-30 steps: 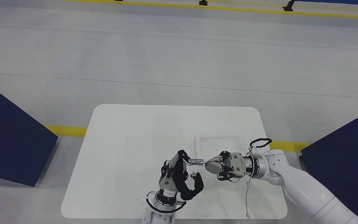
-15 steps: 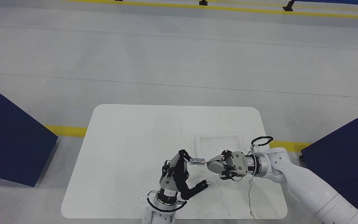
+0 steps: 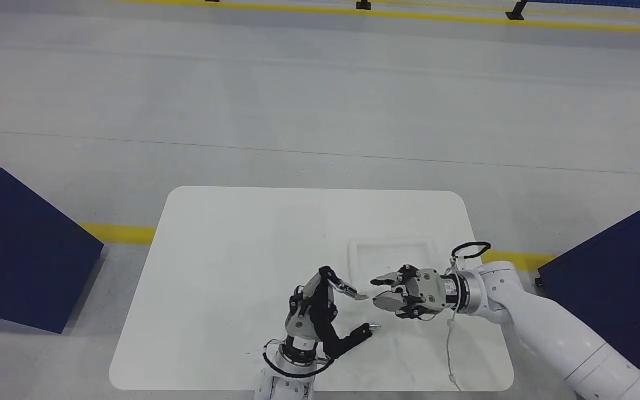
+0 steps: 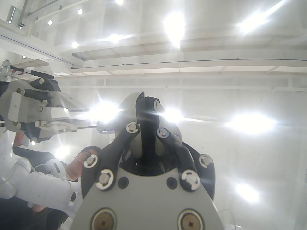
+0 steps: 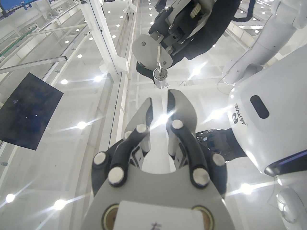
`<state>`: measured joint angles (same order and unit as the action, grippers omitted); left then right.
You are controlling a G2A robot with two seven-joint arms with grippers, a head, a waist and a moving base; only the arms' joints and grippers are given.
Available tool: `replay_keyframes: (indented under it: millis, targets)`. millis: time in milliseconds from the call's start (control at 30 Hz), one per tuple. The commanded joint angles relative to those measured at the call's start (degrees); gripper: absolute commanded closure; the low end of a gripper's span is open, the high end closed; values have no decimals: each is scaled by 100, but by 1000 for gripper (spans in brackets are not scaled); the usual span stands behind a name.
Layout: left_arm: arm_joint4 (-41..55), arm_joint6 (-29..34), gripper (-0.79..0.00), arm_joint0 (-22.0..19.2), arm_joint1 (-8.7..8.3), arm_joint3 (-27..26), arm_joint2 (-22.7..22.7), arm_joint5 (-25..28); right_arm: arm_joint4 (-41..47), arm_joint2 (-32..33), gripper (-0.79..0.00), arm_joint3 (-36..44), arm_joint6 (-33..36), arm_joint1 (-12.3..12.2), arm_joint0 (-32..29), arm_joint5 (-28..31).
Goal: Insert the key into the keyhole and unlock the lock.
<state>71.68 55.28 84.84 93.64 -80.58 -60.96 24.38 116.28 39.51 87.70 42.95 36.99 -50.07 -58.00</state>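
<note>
The lock (image 5: 160, 76) is a small silver cylinder on a thin metal bar, its round keyhole face turned toward my right gripper. My left gripper (image 3: 328, 287) is shut on it and holds it above the table's front middle; it also appears as my left gripper (image 5: 158, 48) and my left gripper (image 4: 148, 101). Just to the right of the lock (image 3: 346, 290), my right gripper (image 3: 380, 291) stands open. Between the spread fingers of that right gripper (image 5: 160, 96) there is nothing. I cannot make out the key clearly.
The white table (image 3: 230, 250) has a shallow white tray (image 3: 390, 245) behind the grippers. A small pale object (image 3: 375, 325) lies near the front beside a black strap of the left arm. Dark blue panels (image 3: 40, 260) stand off both sides.
My right gripper was closed against the lock's end; it has opened and drawn back a little to the right. The black strap below the left arm swung right.
</note>
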Motion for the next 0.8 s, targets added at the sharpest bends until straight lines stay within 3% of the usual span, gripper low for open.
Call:
replay_keyframes:
  millis: [0,200,533,767]
  targets:
    - [12,-6,0,-5,0,14,-5,-2,-35,17,-785,-17,9,2,2,0]
    - [47,-13,0,-4,-3,10,-34,-3,-284,282,-785,-123,112,-11,-28,68]
    - [16,-73,0,-15,-14,-44,-66,-52,-1414,1133,-785,-92,613,-165,-508,1271]
    - [-18,-101,0,-27,-14,-29,-50,-69,-1433,1161,-785,-95,632,-171,-533,1304]
